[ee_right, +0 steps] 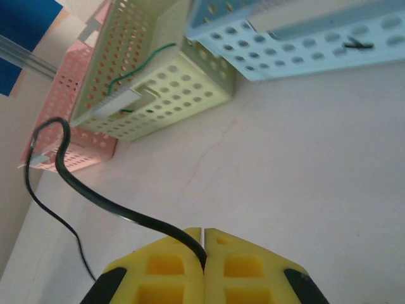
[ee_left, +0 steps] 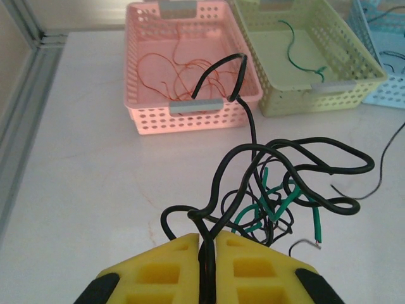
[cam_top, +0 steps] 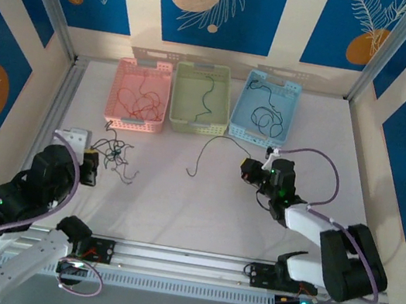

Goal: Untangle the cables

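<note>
- Partly done: strands [ee_left: 290,50] in pink basket [cam_top: 135,123], green basket [cam_top: 196,126], blue basket [cam_top: 257,136].
- Left: black-green clump [ee_left: 272,196], pinched in left jaws.
- Clamping one loose black cable [ee_right: 130,217] in right jaws.

White tabletop with three baskets and loose cables

The pale tabletop [cam_top: 201,207] carries three perforated baskets in a row along its far edge, touching or almost touching side by side: a pink basket [cam_top: 135,122] on the left, a yellow-green basket [cam_top: 195,128] in the middle and a blue basket [cam_top: 257,137] on the right. Near the pink basket, on the left side, lies a knotted clump of cables [cam_top: 116,154] in black and green, with a thin black strand [cam_top: 128,176] curling just near of it. Around the middle, a single black cable [cam_top: 205,151] arcs from the surface toward the right. A small white part of the left arm shows at the left edge.
</note>
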